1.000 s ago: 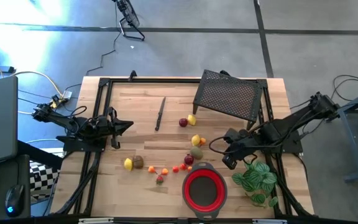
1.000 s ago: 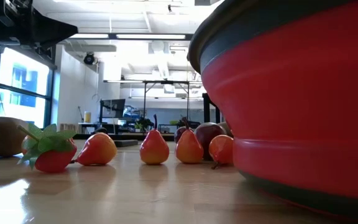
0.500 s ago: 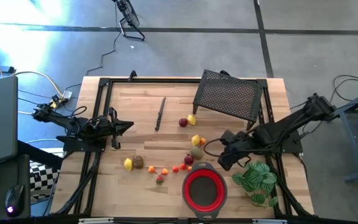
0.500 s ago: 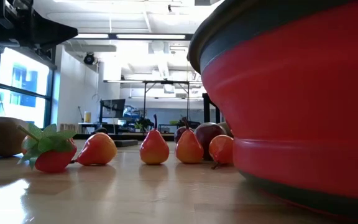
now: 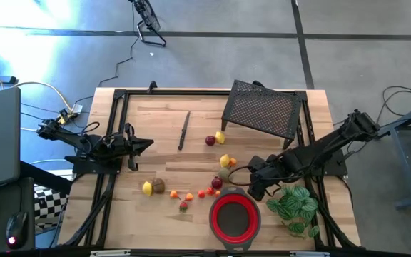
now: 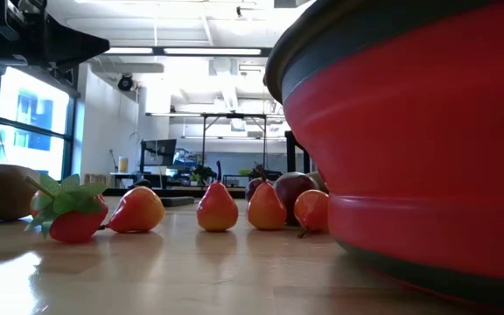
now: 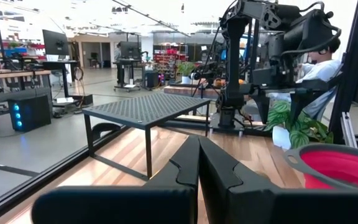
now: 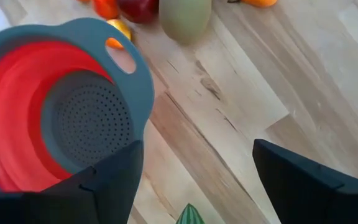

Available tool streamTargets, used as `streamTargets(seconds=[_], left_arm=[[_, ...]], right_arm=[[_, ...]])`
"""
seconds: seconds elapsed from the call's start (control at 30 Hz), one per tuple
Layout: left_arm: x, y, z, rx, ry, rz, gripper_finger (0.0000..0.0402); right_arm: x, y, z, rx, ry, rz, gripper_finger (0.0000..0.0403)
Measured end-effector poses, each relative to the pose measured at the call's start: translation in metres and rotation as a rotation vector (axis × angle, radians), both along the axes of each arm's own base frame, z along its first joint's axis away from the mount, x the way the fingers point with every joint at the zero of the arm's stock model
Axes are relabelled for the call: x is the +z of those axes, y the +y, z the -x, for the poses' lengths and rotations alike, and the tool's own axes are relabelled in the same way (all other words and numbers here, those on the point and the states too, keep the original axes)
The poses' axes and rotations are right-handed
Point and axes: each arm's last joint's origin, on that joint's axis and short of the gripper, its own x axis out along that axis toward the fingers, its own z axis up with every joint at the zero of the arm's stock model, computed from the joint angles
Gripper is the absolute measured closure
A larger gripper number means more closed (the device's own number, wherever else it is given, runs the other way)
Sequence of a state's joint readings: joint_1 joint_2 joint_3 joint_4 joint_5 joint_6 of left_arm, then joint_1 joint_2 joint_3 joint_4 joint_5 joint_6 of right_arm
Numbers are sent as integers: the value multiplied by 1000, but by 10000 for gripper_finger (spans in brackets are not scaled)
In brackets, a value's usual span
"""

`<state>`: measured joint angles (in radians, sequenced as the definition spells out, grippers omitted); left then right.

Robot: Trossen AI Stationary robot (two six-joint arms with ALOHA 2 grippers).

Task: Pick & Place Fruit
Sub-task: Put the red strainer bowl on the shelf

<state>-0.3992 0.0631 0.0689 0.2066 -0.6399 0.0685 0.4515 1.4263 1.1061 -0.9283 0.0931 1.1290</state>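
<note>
Left gripper: clenched on nothing, fingers pressed together in its own wrist view; it waits near the left edge of the bench, well apart from any fruit.
Knife: thin and dark, lying behind the middle of the bench; no part of the job.
Fruit: a loose row near the front edge, a yellow piece and a brown piece at its left end, small orange and red pieces running right toward the bowl; 2 more, 1 red and 1 yellow, lie in front of the mesh stand; a yellow piece and a greenish piece lie just behind the bowl's rim.
Red bowl: at the front edge, right of centre; no fruit shows inside it.
Right gripper: released, fingers spread wide and empty, hovering just beside the bowl's right rear rim, near the greenish piece.
Plant: by the front right corner, close under the right arm.
Step in hand, as I judge it: reaching for the bowl's right rim; straddle the rim only, come down square so it does not tip; keep clear of the leaves.
</note>
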Motion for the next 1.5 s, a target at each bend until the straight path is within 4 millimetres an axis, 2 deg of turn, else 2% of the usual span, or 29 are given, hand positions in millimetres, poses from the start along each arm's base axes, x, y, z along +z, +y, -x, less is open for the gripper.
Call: streamTargets(seconds=[0.63, 1.0, 1.5], left_arm=[[-3, 0, 0, 0, 26, -11, 402], [-3, 0, -1, 0, 28, -12, 402], [-3, 0, 0, 0, 28, -11, 402]], right_arm=[[-5, 6, -6, 12, -20, -28, 109], [-28, 13, -6, 29, -95, -74, 110], [-45, 32, 3, 95, -147, -143, 110]])
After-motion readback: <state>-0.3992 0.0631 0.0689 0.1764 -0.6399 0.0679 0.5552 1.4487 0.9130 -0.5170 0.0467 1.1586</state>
